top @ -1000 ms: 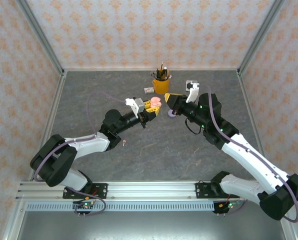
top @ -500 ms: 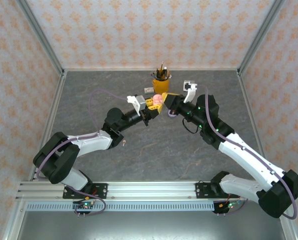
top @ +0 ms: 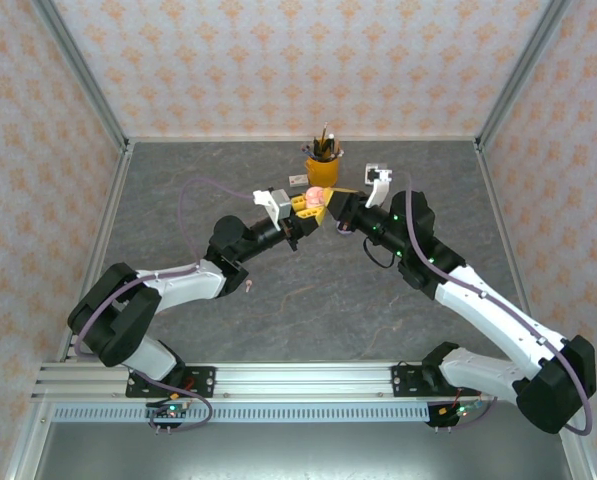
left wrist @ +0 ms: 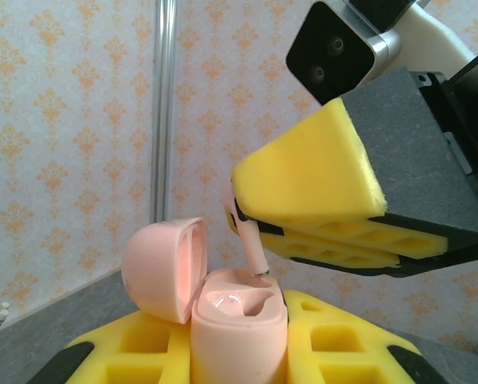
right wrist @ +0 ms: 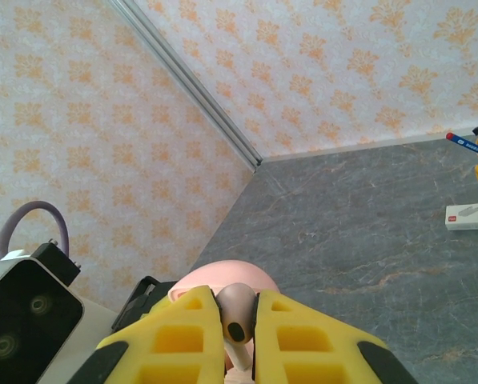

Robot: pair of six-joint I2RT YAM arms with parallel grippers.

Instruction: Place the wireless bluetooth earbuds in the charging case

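Note:
My left gripper (top: 304, 205) is shut on a pale pink charging case (left wrist: 239, 328), held upright off the table between its yellow fingers (left wrist: 359, 344). The case lid (left wrist: 162, 268) stands open to the left. My right gripper (right wrist: 237, 330) is shut on a pale pink earbud (right wrist: 236, 310), pinched by its head between the yellow pads. Its stem (left wrist: 253, 248) points down, and the metal tip touches the rim of a socket in the case. In the top view the two grippers meet at the case (top: 316, 196), with the right gripper (top: 335, 204) on the right.
A yellow cup of pens (top: 322, 166) stands just behind the grippers, with a small white box (top: 297, 180) to its left on the grey tabletop (top: 308, 290). A tiny pale object (top: 250, 288) lies beside the left forearm. Patterned walls close in three sides.
Both grippers have drawn closer together and shifted slightly toward the pen cup. The right gripper has brought the earbud left, over the open case.

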